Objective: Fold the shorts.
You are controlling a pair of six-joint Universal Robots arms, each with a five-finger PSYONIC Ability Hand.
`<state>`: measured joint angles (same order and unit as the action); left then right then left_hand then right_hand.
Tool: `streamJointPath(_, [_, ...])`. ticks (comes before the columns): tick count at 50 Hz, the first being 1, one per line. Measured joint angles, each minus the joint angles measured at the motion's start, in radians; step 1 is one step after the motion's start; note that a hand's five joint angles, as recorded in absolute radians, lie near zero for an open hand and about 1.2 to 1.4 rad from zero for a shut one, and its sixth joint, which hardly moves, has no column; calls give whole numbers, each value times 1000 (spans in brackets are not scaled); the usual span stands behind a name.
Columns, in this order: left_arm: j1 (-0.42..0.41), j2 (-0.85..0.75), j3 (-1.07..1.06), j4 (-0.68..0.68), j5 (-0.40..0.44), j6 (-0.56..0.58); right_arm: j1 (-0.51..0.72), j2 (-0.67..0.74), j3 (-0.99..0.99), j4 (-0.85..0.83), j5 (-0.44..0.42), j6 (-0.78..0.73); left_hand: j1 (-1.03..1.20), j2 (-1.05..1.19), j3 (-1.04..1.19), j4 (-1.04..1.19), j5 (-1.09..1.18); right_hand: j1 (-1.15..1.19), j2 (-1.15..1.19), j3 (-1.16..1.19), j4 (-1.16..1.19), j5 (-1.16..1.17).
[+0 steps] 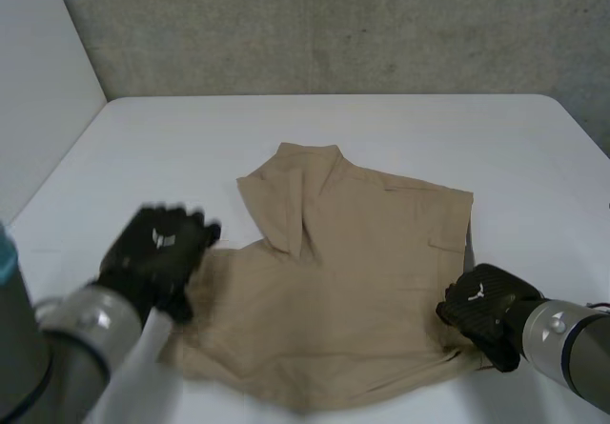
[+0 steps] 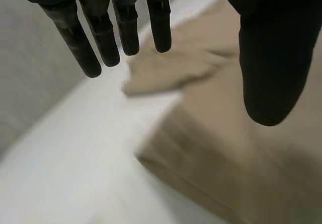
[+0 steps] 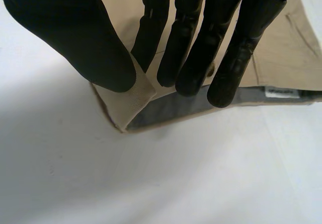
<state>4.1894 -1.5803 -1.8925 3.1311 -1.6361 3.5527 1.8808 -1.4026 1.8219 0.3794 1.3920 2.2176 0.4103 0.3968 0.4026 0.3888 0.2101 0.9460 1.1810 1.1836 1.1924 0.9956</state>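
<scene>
Head view: tan shorts [image 1: 353,281], rumpled, one leg folded over, on the white desk [image 1: 191,138]; right hand [image 1: 481,310] pinches their near-right corner, left hand [image 1: 157,252] hovers spread.

Your shorts [image 1: 362,291] at the middle of the table [image 1: 172,138], one flap folded over at their 11 o'clock, your left hand [image 1: 157,252] over their 9 o'clock edge, your right hand [image 1: 481,312] at the 4 o'clock corner, that corner between its thumb and fingers
</scene>
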Motion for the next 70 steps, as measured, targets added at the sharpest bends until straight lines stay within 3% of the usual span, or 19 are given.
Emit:
streamJointPath(6, [1, -146, 161, 166, 28, 80, 1, 5, -2, -35, -1, 28, 0, -7, -4, -2, -2, 0, 0, 0, 0, 0])
streamJointPath(11, [-1, -225, 228, 218, 53, 96, 2, 10, 0, -44, -1, 32, 0, -7, -4, -2, -2, 0, 0, 0, 0, 0])
streamJointPath(12, [-2, -359, 345, 262, 95, 106, 3, 19, 3, -58, -1, 36, 0, -7, -4, -2, -2, 0, 0, 0, 0, 0])
streamJointPath(19, [1, -602, 594, 221, 151, 115, 3, 39, 5, -78, -1, 41, 0, -7, -4, -2, -1, 0, 0, 0, 0, 0])
streamJointPath(22, [8, -735, 743, 179, 215, 136, 2, 51, 5, -91, 0, 42, 0, -6, -4, -1, 0, 0, 0, 0, 0, 0])
streamJointPath(30, [38, -897, 922, 147, 360, 168, 1, 71, 5, -113, 1, 50, 0, -5, -2, 0, 12, 0, 0, 0, 0, 0])
streamJointPath(35, [49, -964, 997, 126, 388, 172, 1, 79, 5, -119, 2, 58, 7, 16, 11, 22, 33, 0, 0, 0, 0, 0])
streamJointPath(42, [55, -1035, 1089, 55, 388, 172, 0, 85, 6, -124, 2, 61, 197, 189, 184, 202, 203, 0, 0, 0, 0, 0])
streamJointPath(46, [56, -1054, 1127, 19, 369, 172, -2, 85, 5, -128, 2, 61, 707, 682, 672, 690, 686, 0, 0, 0, 0, 0])
streamJointPath(47, [56, -1054, 1130, 16, 363, 171, -2, 85, 5, -128, 2, 61, 737, 744, 735, 755, 740, 0, 0, 0, 0, 0])
streamJointPath(58, [63, -981, 1090, 18, 196, 176, -10, 84, 8, -131, 2, 60, 737, 791, 785, 802, 750, 0, 0, 0, 0, 0])
streamJointPath(63, [72, -947, 1025, 20, 177, 187, -10, 84, 8, -131, 2, 60, 737, 793, 785, 802, 750, 0, 0, 0, 0, 0])
streamJointPath(70, [92, -887, 894, 17, 158, 310, -10, 84, 11, -131, 2, 60, 737, 794, 786, 806, 750, 0, 0, 0, 0, 0])
